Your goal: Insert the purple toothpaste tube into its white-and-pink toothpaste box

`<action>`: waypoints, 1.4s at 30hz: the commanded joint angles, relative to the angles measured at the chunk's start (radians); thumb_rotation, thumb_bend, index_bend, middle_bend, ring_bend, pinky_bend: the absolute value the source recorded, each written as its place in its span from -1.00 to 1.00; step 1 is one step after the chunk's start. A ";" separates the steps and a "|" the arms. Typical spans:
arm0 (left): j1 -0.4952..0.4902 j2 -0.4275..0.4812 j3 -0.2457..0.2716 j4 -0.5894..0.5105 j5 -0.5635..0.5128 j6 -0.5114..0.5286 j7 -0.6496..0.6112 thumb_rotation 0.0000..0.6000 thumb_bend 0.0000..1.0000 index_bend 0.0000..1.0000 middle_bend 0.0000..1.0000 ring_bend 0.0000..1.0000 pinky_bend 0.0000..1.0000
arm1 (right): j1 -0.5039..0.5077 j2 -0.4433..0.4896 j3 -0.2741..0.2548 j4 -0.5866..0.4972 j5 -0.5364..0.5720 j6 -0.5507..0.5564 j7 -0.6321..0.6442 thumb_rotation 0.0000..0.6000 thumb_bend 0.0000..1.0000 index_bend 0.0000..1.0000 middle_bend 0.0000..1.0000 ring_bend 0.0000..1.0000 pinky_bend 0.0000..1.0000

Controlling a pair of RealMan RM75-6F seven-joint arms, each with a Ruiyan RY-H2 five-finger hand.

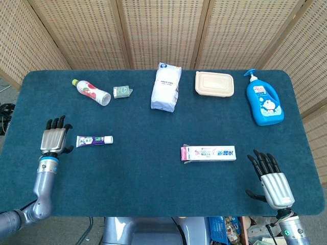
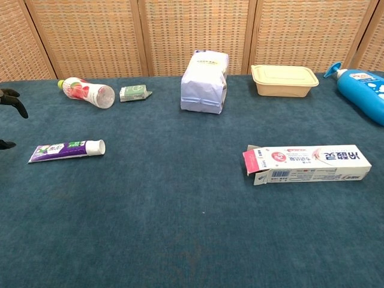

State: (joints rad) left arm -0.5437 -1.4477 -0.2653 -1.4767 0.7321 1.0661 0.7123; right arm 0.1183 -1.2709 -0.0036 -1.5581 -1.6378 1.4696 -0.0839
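Note:
The purple toothpaste tube (image 1: 94, 140) (image 2: 66, 150) lies flat on the left of the blue table, cap pointing right. My left hand (image 1: 54, 139) hovers just left of its crimped end, fingers apart, holding nothing; only its fingertips (image 2: 13, 102) show at the chest view's left edge. The white-and-pink toothpaste box (image 1: 209, 153) (image 2: 306, 163) lies on the right, its pink flap open toward the left. My right hand (image 1: 271, 179) stays open near the table's front right corner, apart from the box.
Along the back stand a tipped drink bottle (image 1: 92, 92), a small green packet (image 1: 122, 91), a white bag (image 1: 166, 87), a beige lidded container (image 1: 214, 83) and a blue pump bottle (image 1: 263, 99). Folding screens close off the back.

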 commanded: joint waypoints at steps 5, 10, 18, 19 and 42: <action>-0.038 -0.047 0.027 0.027 -0.028 -0.002 0.024 1.00 -0.41 -0.45 -1.00 -1.00 -1.00 | -0.001 -0.003 -0.001 0.006 0.000 0.003 0.003 1.00 -0.94 -0.85 -1.00 -1.00 -1.00; -0.058 -0.068 0.040 0.045 -0.044 0.004 0.037 1.00 -0.41 -0.44 -1.00 -1.00 -1.00 | -0.001 -0.003 -0.001 0.007 0.000 0.004 0.006 1.00 -0.94 -0.85 -1.00 -1.00 -1.00; -0.095 -0.102 0.038 0.095 -0.096 -0.017 0.051 1.00 -0.40 -0.43 -1.00 -1.00 -1.00 | 0.000 -0.006 -0.003 0.008 -0.002 0.001 0.000 1.00 -0.93 -0.85 -1.00 -1.00 -1.00; -0.099 -0.106 0.038 0.099 -0.101 -0.018 0.053 1.00 -0.40 -0.43 -1.00 -1.00 -1.00 | 0.000 -0.007 -0.003 0.009 -0.001 0.001 -0.001 1.00 -0.94 -0.85 -1.00 -1.00 -1.00; -0.146 -0.168 0.072 0.159 -0.140 -0.014 0.066 1.00 -0.36 -0.43 -0.99 -1.00 -1.00 | 0.002 -0.009 -0.004 0.011 0.002 -0.003 -0.002 1.00 -0.94 -0.85 -1.00 -1.00 -1.00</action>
State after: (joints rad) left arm -0.6887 -1.6147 -0.1939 -1.3187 0.5929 1.0522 0.7786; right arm 0.1206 -1.2803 -0.0072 -1.5467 -1.6362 1.4660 -0.0857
